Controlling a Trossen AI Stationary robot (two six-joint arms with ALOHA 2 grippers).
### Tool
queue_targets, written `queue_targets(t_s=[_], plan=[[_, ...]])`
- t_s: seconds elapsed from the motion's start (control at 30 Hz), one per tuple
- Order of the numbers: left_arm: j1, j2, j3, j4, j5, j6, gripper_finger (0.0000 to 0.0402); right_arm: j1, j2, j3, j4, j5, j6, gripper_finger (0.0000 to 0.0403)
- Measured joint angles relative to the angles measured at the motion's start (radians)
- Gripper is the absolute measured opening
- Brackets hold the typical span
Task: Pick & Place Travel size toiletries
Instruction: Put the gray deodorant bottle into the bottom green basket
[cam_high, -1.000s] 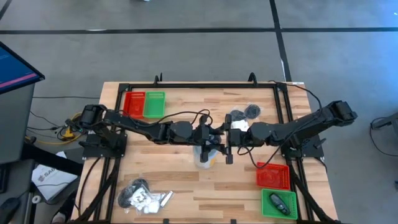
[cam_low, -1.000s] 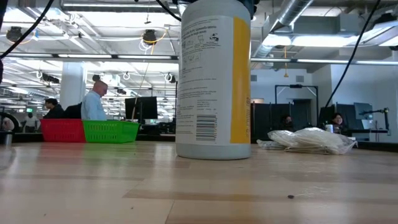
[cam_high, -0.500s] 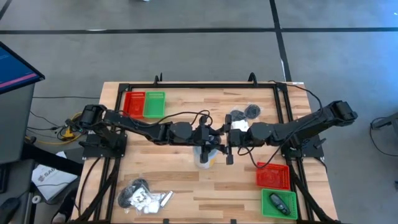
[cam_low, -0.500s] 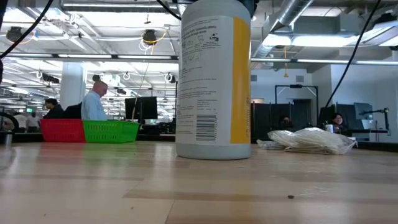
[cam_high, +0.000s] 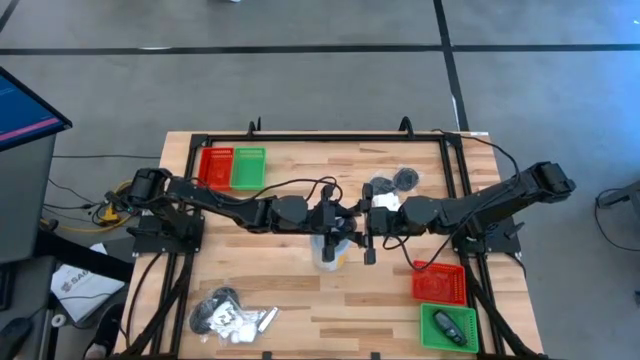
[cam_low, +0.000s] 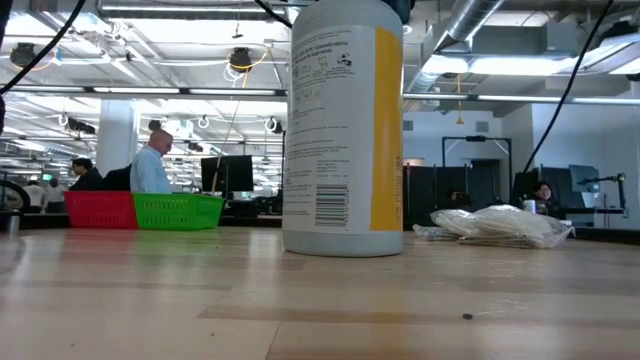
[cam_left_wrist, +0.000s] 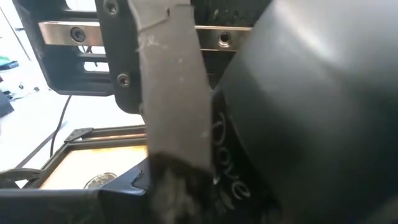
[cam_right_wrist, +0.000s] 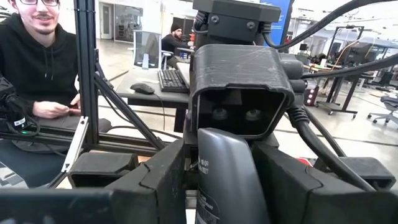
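Note:
My two grippers meet nose to nose above the table's middle, the left gripper (cam_high: 352, 226) coming from the left and the right gripper (cam_high: 373, 226) from the right. Between them hangs a dark grey toiletry piece (cam_right_wrist: 227, 180) with "Dove" lettering (cam_left_wrist: 227, 165); the left gripper is shut on it and the right gripper is closing on it. Below them a white bottle (cam_high: 330, 250) with a yellow stripe stands upright on the table; the low view shows it close up (cam_low: 345, 125). More toiletries lie in a heap at the near left (cam_high: 230, 316) and another at the far middle (cam_high: 392, 186). My left gripper has the dark grey piece right in front of its camera, where the piece's broad face (cam_left_wrist: 311, 106) fills the view. The piece itself hides the fingers' contact. It is lifted clear of the table. My right gripper is closing on the piece between its two fingers, one finger (cam_right_wrist: 161, 180) on each side. The fingers come level from the table's right. One taped finger (cam_left_wrist: 174, 93) lies along the piece's lettered side. The piece stands upright in the hold, clear of the table.
A red tray (cam_high: 215, 165) and a green tray (cam_high: 249, 167) sit at the far left. Another red tray (cam_high: 440, 282) and a green tray (cam_high: 448, 326) with a dark item sit at the near right. A person (cam_right_wrist: 37, 68) sits beyond the table frame.

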Motion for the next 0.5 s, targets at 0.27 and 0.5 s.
queue_targets(t_s=[0.27,0.5], plan=[[0.002,0.000,0.000,-0.002,-0.010,0.007,0.0184,0.013,-0.025,0.000,-0.046,0.006,-0.011,0.0161],[0.001,-0.008,0.001,0.017,-0.002,-0.004,0.0184,0.026,-0.077,-0.002,-0.123,0.013,-0.011,0.0155]])
